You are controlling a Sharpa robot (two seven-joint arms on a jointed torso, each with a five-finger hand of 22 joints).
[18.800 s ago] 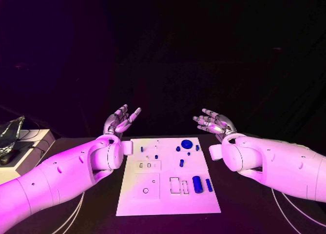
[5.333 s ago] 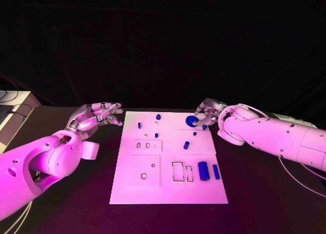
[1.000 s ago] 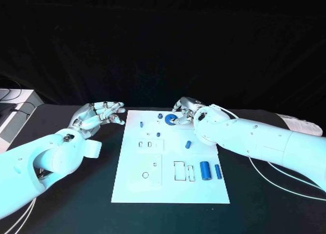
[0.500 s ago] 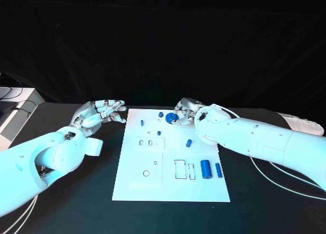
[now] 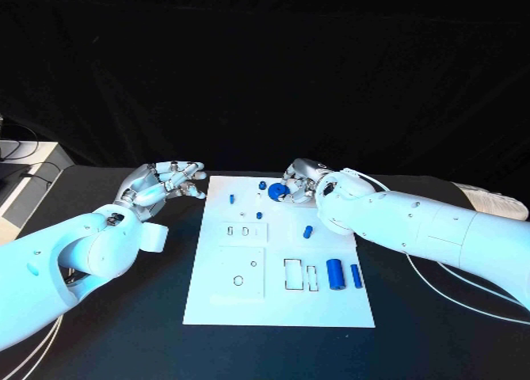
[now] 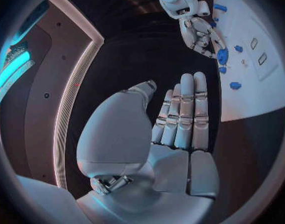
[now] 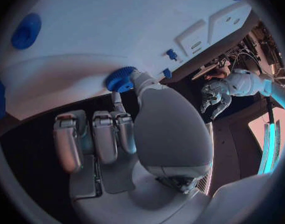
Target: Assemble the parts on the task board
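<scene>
Fingers of the right hand (image 5: 301, 180) pinch one round, toothed blue gear (image 5: 279, 191) over the far end of the one white task board (image 5: 279, 261).
Fingers of the left hand (image 5: 162, 184) are loosely spread, holding nothing, just beside the board's far corner; two blue cylinders (image 5: 336, 274) lie well nearer than the gear.

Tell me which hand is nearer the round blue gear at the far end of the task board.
Right. The right hand touches the blue gear with its fingertips. The left hand hovers off the task board, beyond its left edge, apart from the gear.
</scene>
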